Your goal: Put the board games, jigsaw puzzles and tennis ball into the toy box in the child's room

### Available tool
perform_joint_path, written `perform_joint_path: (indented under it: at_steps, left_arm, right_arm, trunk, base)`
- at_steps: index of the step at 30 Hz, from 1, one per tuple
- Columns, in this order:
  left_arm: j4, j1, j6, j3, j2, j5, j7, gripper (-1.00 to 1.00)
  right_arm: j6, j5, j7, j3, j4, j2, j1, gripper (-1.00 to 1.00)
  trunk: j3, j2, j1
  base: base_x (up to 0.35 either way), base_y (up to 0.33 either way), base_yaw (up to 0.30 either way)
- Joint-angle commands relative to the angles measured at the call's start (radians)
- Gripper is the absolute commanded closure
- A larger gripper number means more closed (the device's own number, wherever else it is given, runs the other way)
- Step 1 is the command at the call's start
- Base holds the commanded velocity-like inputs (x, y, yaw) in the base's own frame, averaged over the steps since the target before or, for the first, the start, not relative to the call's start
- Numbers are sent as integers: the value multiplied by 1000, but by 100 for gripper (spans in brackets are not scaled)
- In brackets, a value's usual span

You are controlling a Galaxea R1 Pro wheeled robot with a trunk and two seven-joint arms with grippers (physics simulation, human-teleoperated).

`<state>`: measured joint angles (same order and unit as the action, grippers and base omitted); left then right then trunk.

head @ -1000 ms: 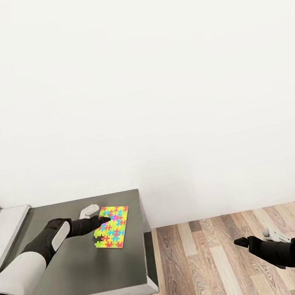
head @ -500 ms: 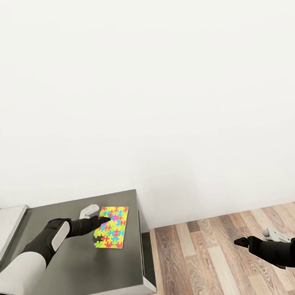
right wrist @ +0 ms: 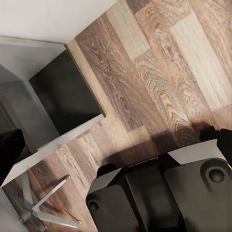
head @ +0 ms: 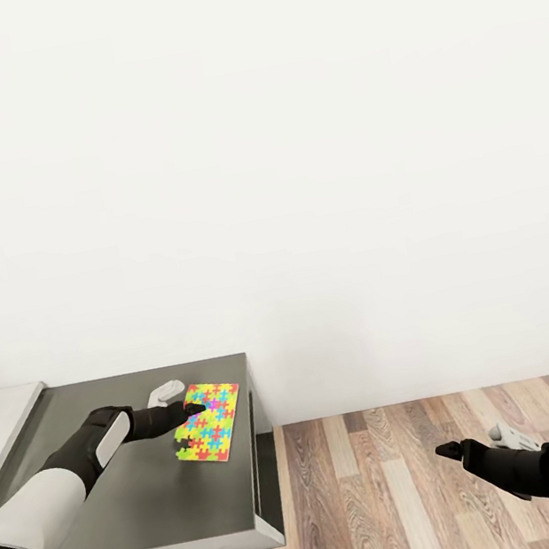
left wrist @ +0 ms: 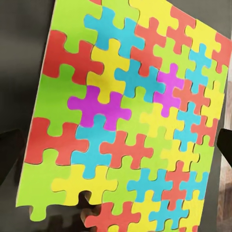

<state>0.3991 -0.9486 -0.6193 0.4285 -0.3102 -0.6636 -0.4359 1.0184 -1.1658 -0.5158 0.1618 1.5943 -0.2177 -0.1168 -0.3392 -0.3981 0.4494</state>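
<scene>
Jigsaw puzzle (head: 209,421) hangs in our left tool (head: 187,409), pinched at its near edge above the dark grey cabinet (head: 153,503); our left wrist view adds the interlocking pieces (left wrist: 125,121) close up, one lower corner piece missing. Our right wrist view adds our own base (right wrist: 159,198) and a chair foot (right wrist: 46,205) on the plank floor (head: 419,483). Our right tool (head: 471,445) hovers over bare floor, well apart from the cabinet's right edge, and we cannot tell its opening; a white wall (head: 293,172) rises behind.

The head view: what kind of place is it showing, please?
Probably a room in a home, perhaps a child's: a plain white wall, a wood plank floor, and a dark grey cabinet over which the left gripper holds a colourful jigsaw puzzle.
</scene>
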Motion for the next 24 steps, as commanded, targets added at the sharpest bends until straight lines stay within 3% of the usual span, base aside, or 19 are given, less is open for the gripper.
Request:
perform_joint_path:
  at_steps: [1, 16, 24]
  left_arm:
    - [1, -1, -3, 4, -1, -4, -1, -100]
    - [1, -1, -3, 4, 0, -4, -1, -100]
    - [1, -1, -3, 4, 0, -4, 0, -100]
  right_arm:
    - [3, -11, -10, 1, 1, 0, -1, -100]
    - [2, -11, -10, 0, 1, 0, -1, -100]
    - [2, -11, -10, 0, 1, 0, -1, -100]
  trunk:
    - [-2, -2, 1]
    - [-2, -2, 1]
    - [-2, -2, 1]
  base:
    - [0, -4, 0]
    - [0, -2, 0]
    - [0, -135, 0]
